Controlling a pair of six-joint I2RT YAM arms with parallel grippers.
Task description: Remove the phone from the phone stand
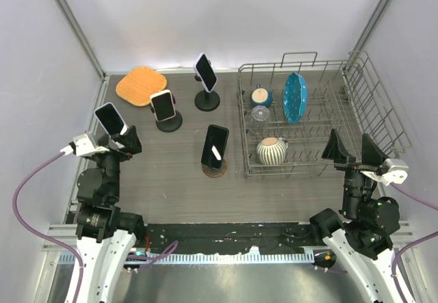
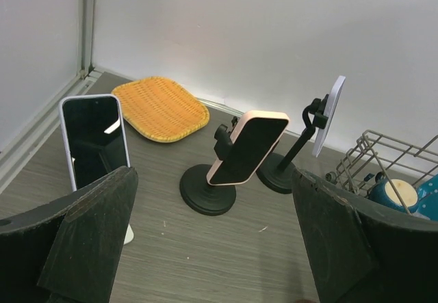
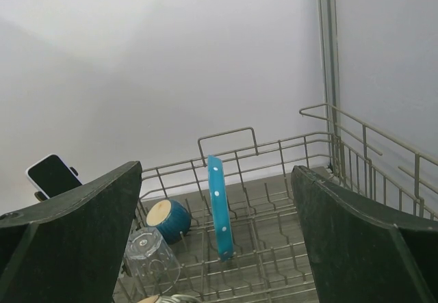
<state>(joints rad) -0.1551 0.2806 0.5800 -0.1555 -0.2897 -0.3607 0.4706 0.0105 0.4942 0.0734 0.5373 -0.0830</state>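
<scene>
Several phones stand on stands on the table. A white-edged phone [image 1: 111,118] [image 2: 94,141] sits at the far left, just behind my left fingers [image 2: 89,234]. A pink phone [image 1: 162,104] [image 2: 248,147] rests on a black round-based stand [image 1: 169,122] [image 2: 207,190]. A pale phone [image 1: 205,72] [image 2: 330,115] tops a taller black stand [image 1: 207,100]. A black phone [image 1: 216,143] leans on a brown round stand [image 1: 214,169]. My left gripper [image 1: 122,139] [image 2: 212,248] is open and holds nothing. My right gripper [image 1: 354,149] [image 3: 215,248] hangs open by the rack, apart from all phones.
A wire dish rack [image 1: 356,111] [image 3: 321,152] at the right holds a blue spotted plate [image 1: 295,96] [image 3: 219,207], a blue cup [image 1: 261,96], an upturned glass [image 1: 260,115] and a striped mug [image 1: 271,150]. An orange woven mat [image 1: 142,85] [image 2: 161,107] lies at the back left.
</scene>
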